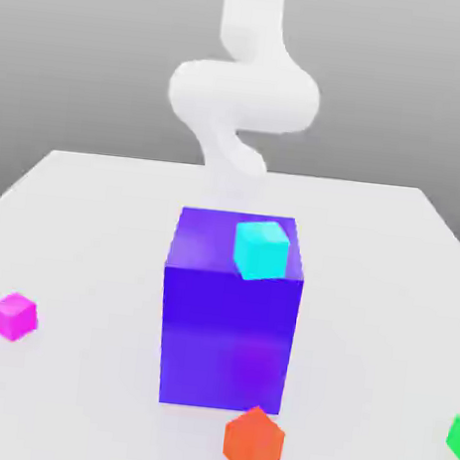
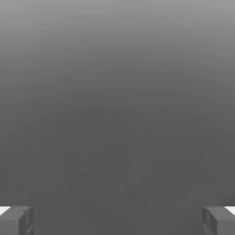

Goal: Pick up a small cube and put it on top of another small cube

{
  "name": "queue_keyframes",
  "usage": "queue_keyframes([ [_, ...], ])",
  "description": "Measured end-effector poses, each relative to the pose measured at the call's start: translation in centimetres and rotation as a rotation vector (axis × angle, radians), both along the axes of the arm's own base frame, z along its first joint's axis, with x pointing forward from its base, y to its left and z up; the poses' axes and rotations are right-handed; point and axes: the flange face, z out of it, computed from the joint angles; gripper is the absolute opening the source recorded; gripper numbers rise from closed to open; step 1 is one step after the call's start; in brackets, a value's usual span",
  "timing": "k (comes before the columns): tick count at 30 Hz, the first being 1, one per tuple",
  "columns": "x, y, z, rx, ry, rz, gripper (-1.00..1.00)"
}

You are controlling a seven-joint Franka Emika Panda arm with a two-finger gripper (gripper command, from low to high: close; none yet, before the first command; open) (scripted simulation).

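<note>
My gripper (image 2: 117, 221) is open and empty. The big blue-purple block (image 1: 226, 340) stands between the magenta cube (image 1: 14, 317), at the exterior view's left, and the green cube (image 1: 458, 437).

Blocking the middle of the counter (image 1: 94, 230): a tall blue-purple block (image 1: 229, 324), with a cyan cube (image 1: 261, 251) perched on top; close by the block's near face, an orange-red cube (image 1: 253, 443); bare surface all around the magenta cube (image 1: 14, 317), wide enough to pass; likewise open between the block and the green cube (image 1: 458, 437)
</note>
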Motion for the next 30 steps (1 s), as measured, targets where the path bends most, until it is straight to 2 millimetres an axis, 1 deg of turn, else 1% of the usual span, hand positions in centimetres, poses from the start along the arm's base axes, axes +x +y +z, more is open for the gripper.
queue_keyframes([
  [2,2.2,-3.2,-4.2,-0.001,0.067,-0.041,0.00],
  [5,4.0,-8.1,-10.5,0.005,0.162,-0.100,0.00],
  [7,4.4,-11.3,-14.8,0.014,0.224,-0.139,0.00],
  [10,3.8,-16.0,-21.3,0.033,0.317,-0.196,0.00],
  [12,2.6,-18.8,-25.6,0.051,0.378,-0.234,0.00],
  [14,0.9,-21.5,-29.9,0.071,0.438,-0.271,0.00],
  [17,-2.6,-24.8,-36.1,0.109,0.528,-0.326,0.00],
  [18,-4.6,-26.2,-38.1,0.128,0.557,-0.361,0.00],
  [19,-5.9,-26.8,-40.1,0.141,0.586,-0.373,0.00],
  [21,-9.2,-28.0,-43.8,0.173,0.644,-0.408,0.00],
  [22,-10.7,-28.3,-45.6,0.188,0.671,-0.419,0.00],
  [24,-11.7,-28.4,-48.1,0.196,0.692,-0.424,0.00],
  [28,-12.0,-28.5,-52.5,0.198,0.699,-0.427,0.00],
  [29,-12.1,-28.4,-53.3,0.199,0.699,-0.427,-1.00],
  [30,-12.1,-28.4,-53.3,0.199,0.699,-0.427,-1.00],
])
